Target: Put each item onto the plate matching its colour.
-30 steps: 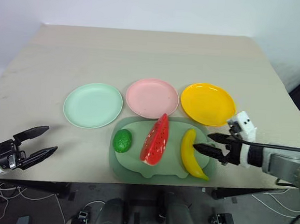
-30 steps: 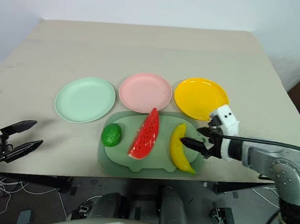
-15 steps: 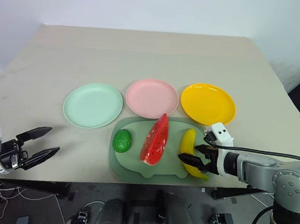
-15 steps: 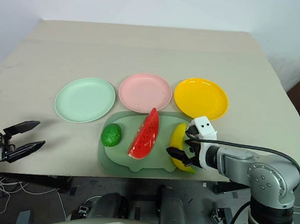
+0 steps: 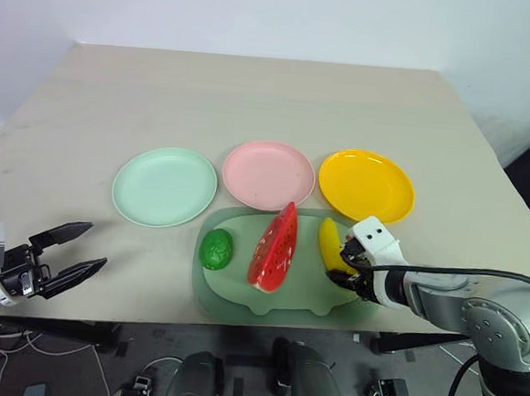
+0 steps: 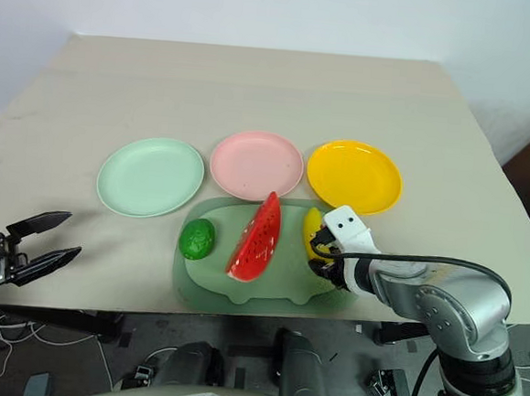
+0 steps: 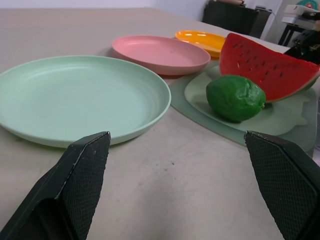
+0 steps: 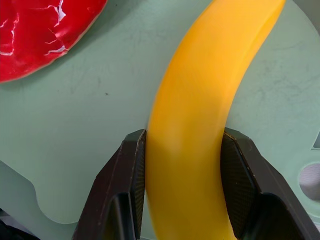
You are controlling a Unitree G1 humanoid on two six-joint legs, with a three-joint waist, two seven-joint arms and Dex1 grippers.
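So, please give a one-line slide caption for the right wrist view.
Right gripper shut on the yellow banana lying on the green board, beside the watermelon wedge.

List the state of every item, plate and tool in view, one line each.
Yellow plastic banana: gripped, on board.
Red watermelon wedge: on board.
Bumpy green fruit: on board.
Mint green plate: empty.
Pale pink plate: empty.
Bright yellow plate: empty.
Left tool: open, empty.
Right tool: shut on banana.

Table (image 5: 255,96) bears three plates (image 5: 164,185), pig board (image 5: 240,283)
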